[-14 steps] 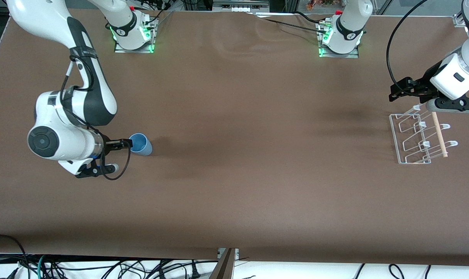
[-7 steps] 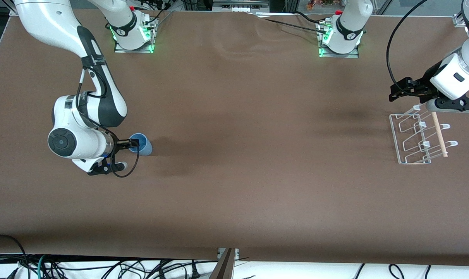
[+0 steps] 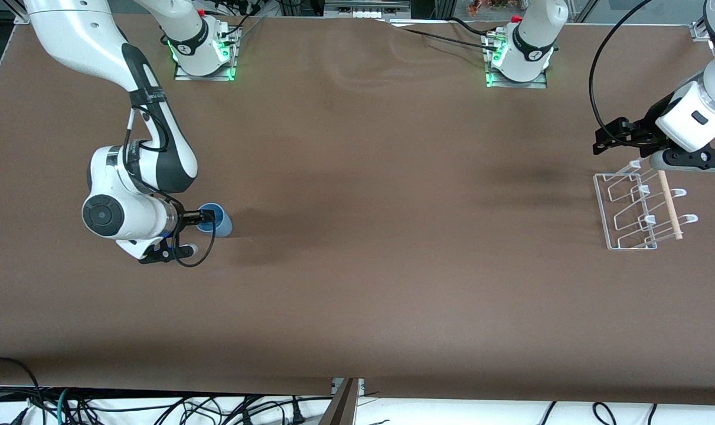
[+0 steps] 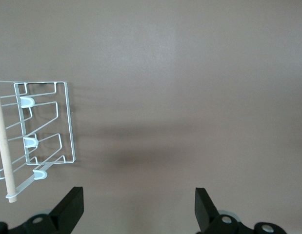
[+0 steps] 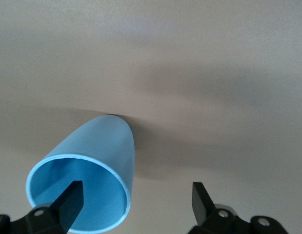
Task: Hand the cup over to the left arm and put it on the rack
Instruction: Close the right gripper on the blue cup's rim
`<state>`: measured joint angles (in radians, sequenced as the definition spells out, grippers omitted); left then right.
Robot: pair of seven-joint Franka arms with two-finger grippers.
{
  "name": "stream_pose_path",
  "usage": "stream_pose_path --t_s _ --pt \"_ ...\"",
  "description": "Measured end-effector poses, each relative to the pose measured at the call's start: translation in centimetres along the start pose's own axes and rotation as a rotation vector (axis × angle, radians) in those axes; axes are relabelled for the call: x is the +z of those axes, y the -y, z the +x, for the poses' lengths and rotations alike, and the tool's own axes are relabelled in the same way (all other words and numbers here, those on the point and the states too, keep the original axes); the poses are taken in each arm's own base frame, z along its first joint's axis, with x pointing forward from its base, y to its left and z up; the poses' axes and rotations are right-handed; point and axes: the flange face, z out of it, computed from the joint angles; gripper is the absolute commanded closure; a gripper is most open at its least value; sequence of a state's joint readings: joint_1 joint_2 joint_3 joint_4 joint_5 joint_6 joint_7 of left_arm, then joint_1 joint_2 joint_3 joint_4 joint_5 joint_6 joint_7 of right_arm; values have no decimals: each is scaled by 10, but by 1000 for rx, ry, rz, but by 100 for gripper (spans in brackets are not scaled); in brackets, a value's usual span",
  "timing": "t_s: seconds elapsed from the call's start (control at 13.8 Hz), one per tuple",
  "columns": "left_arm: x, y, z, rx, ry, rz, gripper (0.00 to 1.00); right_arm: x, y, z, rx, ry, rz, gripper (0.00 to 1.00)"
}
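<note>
1. The cup point(image 3: 214, 219) is standing upright on the table point(image 3: 357, 265) at the right arm's end, mouth up and tapering down to its base, so its long axis is being taken as vertical.
2. The right end effector point(image 3: 202, 219) is being held low at the cup's rim, reaching down from above at the right arm's end of the table. In the right wrist view one finger point(image 5: 71, 201) is showing inside the mouth of the cup point(image 5: 87, 180) and the other point(image 5: 200, 200) outside over bare table, so the near wall is lying between the fingers.
3. The fingers are being kept spread almost fully apart; nothing is being gripped yet.
4. The relation being judged decisive: the cup is sitting off-centre in the gap, toward the finger inside the mouth, with the wall well apart from the outer finger. A closing pinch on the wall is judged the next step.
5. The right arm is by far the nearer to the cup; the left arm is well apart from it.
6. The left end effector point(image 3: 614, 137) is waiting, wide open and empty, over the table just beside the rack point(image 3: 640, 208), whose dowel point(image 4: 5, 161) and wire loops are showing in the left wrist view.
7. The handover and the placing on the rack are judged not yet begun.
</note>
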<state>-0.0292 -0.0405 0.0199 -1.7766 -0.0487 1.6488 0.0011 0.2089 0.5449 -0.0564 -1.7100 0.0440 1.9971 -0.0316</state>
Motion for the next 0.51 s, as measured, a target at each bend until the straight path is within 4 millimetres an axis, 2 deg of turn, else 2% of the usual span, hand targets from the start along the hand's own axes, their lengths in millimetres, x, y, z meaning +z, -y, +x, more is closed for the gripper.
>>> stream_pose_path --t_s 0.07,0.14,0.51 --pt "0 0 0 0 0 0 0 1 0 0 0 1 0 63" --pt "0 0 0 0 0 0 0 1 0 0 1 1 0 75" --pt "0 0 0 0 0 0 0 1 0 0 3 -1 1 99"
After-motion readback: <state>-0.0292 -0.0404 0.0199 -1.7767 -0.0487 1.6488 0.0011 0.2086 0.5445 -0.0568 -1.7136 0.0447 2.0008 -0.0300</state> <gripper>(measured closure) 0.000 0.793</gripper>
